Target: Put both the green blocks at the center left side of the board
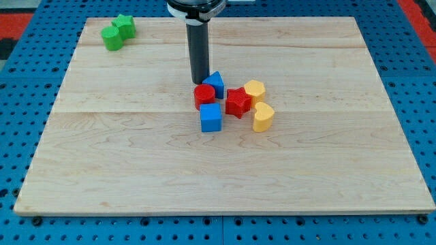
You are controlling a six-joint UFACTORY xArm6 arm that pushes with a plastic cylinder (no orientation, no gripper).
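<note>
Eight blocks lie on the wooden board [136, 170]: two green, two red, two blue and two yellow. The two green ones sit together at the view's top left corner, touching each other: a green star-shaped block [125, 25] toward the top and a green cylinder [112, 37] just below and to its left. The other six are bunched near the middle of the board. A blue triangular block [215, 84] stands at the top of the bunch, with a red cylinder [204, 96] just below and left of it and a blue cube [211, 117] under that. To the right is a red star-shaped block [237, 102], then a yellow hexagonal block [255, 90] above a yellow rounded block [263, 116]. My tip [199, 82] has no fingers to open or close; it is a plain dark rod, standing just left of the blue triangular block and right above the red cylinder, well apart from both green blocks.
</note>
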